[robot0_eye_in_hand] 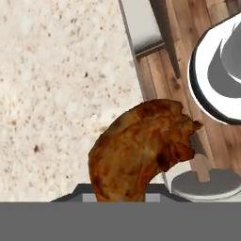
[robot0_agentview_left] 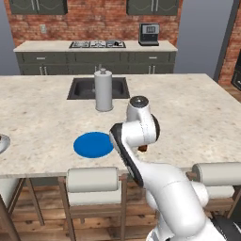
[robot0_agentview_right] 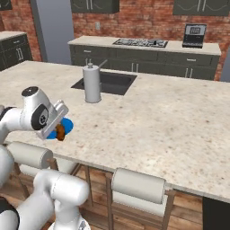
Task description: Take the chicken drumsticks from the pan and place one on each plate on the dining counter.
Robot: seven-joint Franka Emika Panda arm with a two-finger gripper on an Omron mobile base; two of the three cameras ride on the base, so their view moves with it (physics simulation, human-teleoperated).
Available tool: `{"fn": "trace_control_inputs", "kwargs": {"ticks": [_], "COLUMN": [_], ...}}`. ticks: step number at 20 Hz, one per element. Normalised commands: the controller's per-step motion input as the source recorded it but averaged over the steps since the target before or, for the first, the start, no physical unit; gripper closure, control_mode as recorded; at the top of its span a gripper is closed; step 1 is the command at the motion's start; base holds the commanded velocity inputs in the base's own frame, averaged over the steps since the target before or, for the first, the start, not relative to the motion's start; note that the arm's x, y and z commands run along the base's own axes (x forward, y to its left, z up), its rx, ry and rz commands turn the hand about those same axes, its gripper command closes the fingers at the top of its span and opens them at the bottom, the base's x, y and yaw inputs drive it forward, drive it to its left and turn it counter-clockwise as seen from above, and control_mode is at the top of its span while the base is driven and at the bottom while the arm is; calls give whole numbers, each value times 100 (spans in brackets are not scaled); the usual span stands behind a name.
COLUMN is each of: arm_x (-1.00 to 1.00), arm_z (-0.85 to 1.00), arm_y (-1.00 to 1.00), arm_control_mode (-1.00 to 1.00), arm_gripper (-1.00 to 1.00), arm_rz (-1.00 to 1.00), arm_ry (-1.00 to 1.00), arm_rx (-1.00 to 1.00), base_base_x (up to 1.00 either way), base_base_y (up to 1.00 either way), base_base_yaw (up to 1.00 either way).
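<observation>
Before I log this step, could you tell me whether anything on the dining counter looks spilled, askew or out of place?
Nothing stands out. The blue plate lies flat on the dining counter, the paper towel roll stands upright, and the claw holds a chicken drumstick above the counter edge.

We've got a golden-brown drumstick [robot0_eye_in_hand: 141, 150] clamped in our gripper [robot0_agentview_right: 59, 131], the blue plate [robot0_agentview_left: 92, 144] just beside it on the dining counter [robot0_agentview_left: 197, 117].
</observation>
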Motion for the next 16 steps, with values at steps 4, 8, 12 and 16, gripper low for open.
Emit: {"fn": "trace_control_inputs", "kwargs": {"ticks": [4, 8, 12, 16], "arm_x": [97, 64, 61, 40], "arm_z": [0, 0, -29, -60], "arm_y": [82, 43, 38, 17], "arm_control_mode": [-100, -100, -100, -100], "arm_gripper": [100, 100, 100, 100], "arm_rz": [10, 24, 22, 17], "arm_ry": [29, 18, 3, -3], "arm_rx": [-27, -20, -7, 0], "base_base_x": [0, 0, 0, 0], "base_base_y": [0, 0, 0, 0], "base_base_yaw": [0, 0, 0, 0]}}
